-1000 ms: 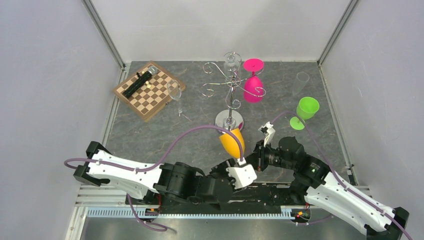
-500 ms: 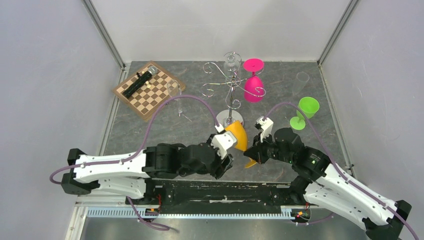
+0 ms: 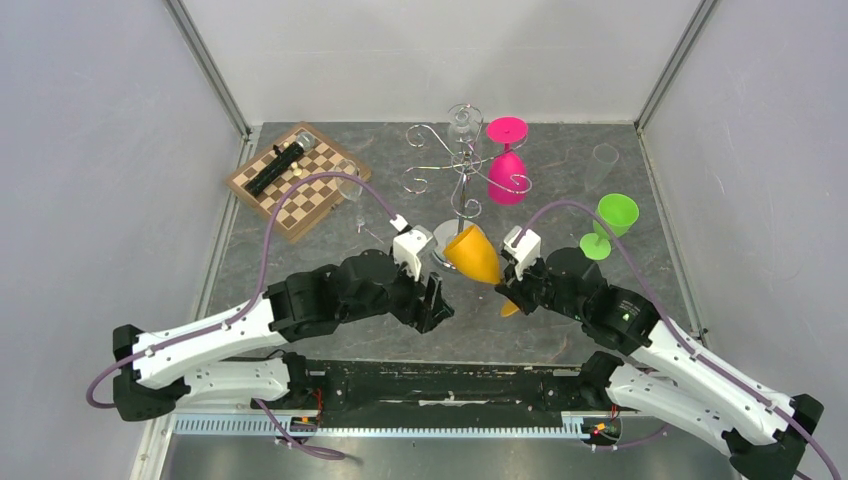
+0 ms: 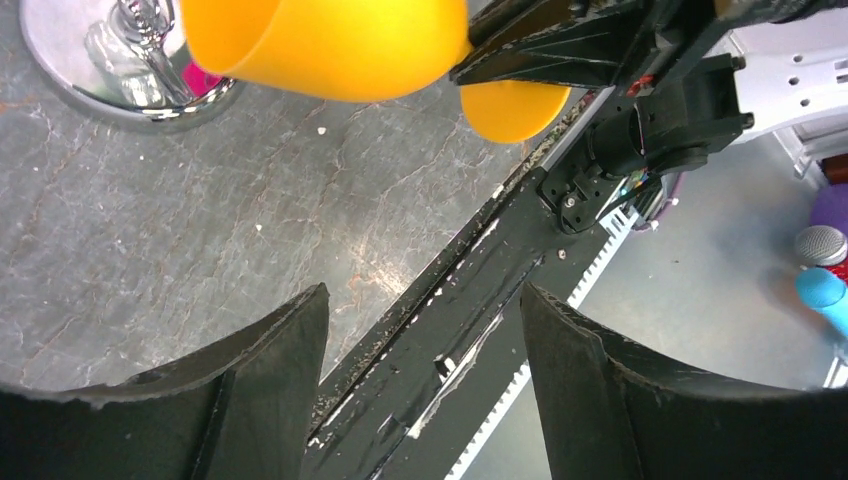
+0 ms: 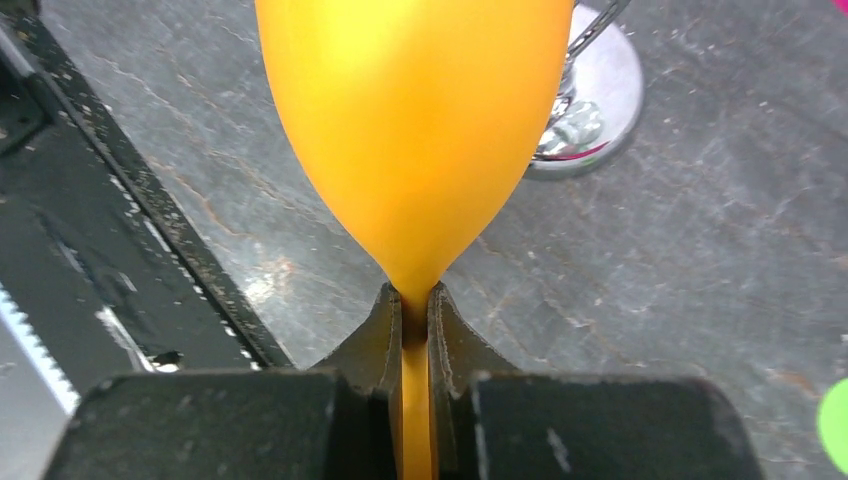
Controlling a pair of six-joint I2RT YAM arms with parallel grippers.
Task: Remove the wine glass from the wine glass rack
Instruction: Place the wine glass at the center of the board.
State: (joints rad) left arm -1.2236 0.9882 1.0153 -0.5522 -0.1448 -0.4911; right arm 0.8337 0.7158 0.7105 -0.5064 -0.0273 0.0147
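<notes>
— What's the counter point(image 3: 300, 262) like?

— Grey and veined like stone, with walls on three sides.

— And on it?

— A chessboard point(image 3: 297, 180) at the far left, set askew, with a clear stemmed glass point(image 3: 349, 183) just beside it. The wine glass rack point(image 3: 462, 190) stands mid-counter on its round base (shiny chrome). On the right are a green glass point(image 3: 615, 215) and, farther back, a clear tumbler point(image 3: 604, 160).

a wooden chessboard point(image 3: 312, 195) lies on the grey table point(image 3: 250, 250), a black cylinder point(image 3: 277, 167) on it.
</notes>
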